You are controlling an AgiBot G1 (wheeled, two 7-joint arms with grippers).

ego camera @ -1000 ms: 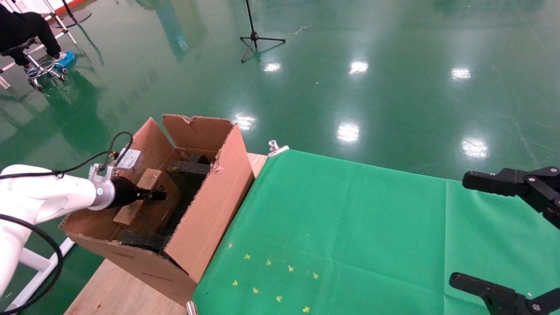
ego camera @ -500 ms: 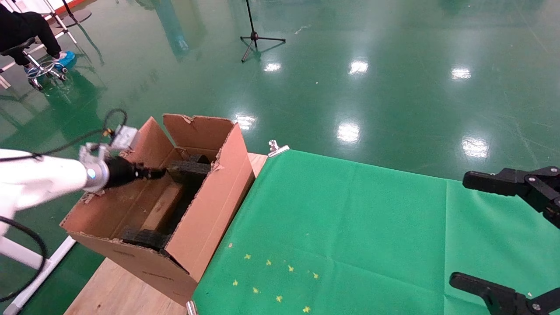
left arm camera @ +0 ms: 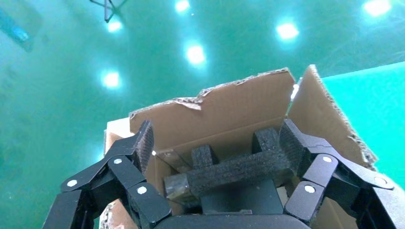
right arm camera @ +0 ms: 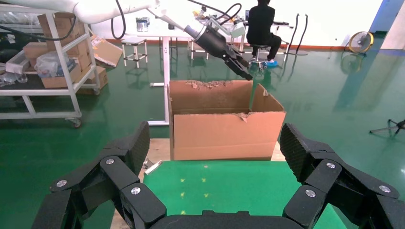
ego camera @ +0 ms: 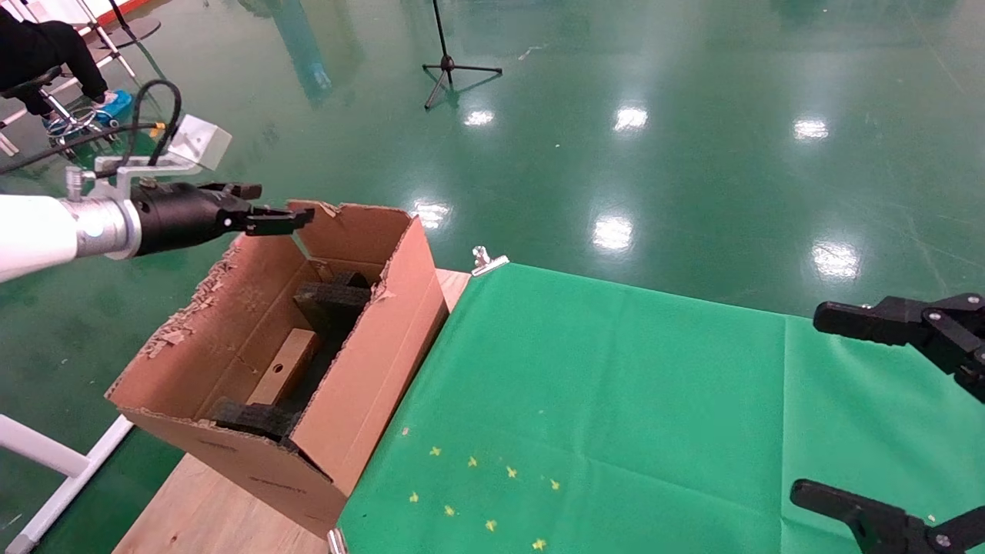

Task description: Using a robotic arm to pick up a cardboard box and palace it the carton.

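Note:
The carton (ego camera: 362, 369) stands open at the table's left end, with torn flaps and black foam padding (ego camera: 332, 300) inside. The cardboard box (ego camera: 285, 368), small and brown, lies on the carton's floor between the foam pieces. On the white robotic arm, my left gripper (ego camera: 265, 219) hovers open and empty above the carton's far left flap. In the left wrist view the left gripper (left arm camera: 217, 143) looks down on the foam (left arm camera: 234, 171) and the carton flap (left arm camera: 239, 107). My right gripper (ego camera: 839, 408) is parked open at the table's right edge, facing the carton (right arm camera: 224, 129).
A green cloth (ego camera: 616, 400) covers the table, held by a metal clamp (ego camera: 489, 260), with yellow marks (ego camera: 477, 492) near the front. Bare wood (ego camera: 200, 515) shows beside the carton. A tripod (ego camera: 450, 65) and a seated person (ego camera: 46, 46) are on the floor beyond.
My left gripper let go of the cardboard box inside the carton, then rose up and out above the flap. The box now lies on the carton's floor. The right arm stayed still.

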